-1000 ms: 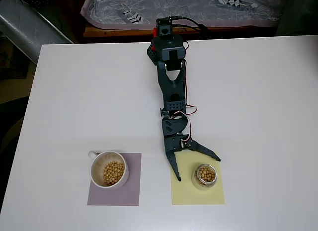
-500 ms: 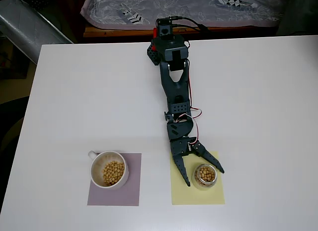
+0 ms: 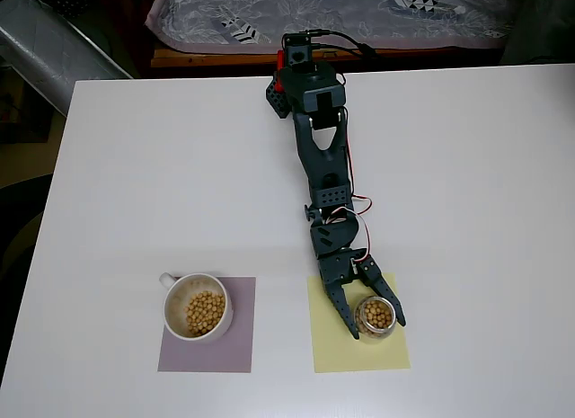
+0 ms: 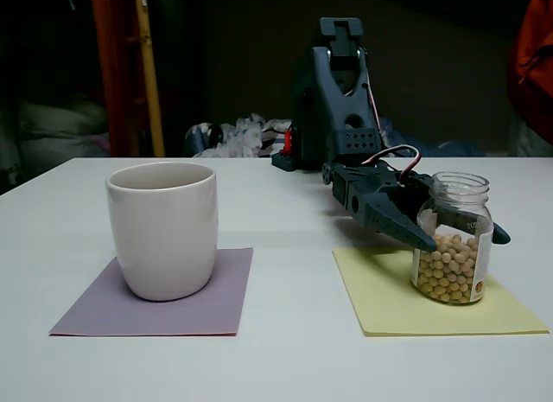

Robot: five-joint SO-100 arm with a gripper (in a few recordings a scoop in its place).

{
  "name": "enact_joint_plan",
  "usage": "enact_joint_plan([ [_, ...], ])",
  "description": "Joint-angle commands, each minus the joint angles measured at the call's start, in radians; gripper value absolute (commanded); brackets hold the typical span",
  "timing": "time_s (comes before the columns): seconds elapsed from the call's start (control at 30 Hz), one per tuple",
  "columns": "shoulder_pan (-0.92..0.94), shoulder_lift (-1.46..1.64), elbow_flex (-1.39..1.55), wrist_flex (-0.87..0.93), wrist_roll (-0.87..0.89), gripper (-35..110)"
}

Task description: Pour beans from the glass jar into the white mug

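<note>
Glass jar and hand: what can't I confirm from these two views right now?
- Finger contact with the glass jar: unclear overhead; in the fixed view the near finger covers the glass.
- Beans in the white mug: its wall hides them in the fixed view.
- Jar label: edge-on, unreadable.

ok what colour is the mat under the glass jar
Pale yellow; the mat under the glass jar shows best in the overhead view.

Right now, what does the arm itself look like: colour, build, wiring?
The arm is dark grey-black plastic in blocky segments, with a red part at its base. Thin red and white wires loop beside the wrist, and black cables run off behind the base. The hand has two long, pointed, tapering dark fingers.
</note>
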Motion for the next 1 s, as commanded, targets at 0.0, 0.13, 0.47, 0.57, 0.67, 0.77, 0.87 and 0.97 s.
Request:
enact_joint_plan([
  [0.0, -0.011, 0.029, -0.008, -0.006, 0.0, 20],
  [0.13, 0.003, 0.087, 0.028, -0.006, 0.04, 19],
  [0.47, 0.055, 0.304, 0.135, 0.017, 0.187, 13],
  [0.57, 0.08, 0.37, 0.181, 0.026, 0.255, 11],
  [0.67, 0.114, 0.434, 0.227, 0.067, 0.322, 11],
  [0.77, 0.147, 0.466, 0.262, 0.078, 0.365, 10],
  [0.87, 0.178, 0.497, 0.296, 0.078, 0.407, 9],
  [0.97, 0.206, 0.537, 0.331, 0.078, 0.459, 4],
])
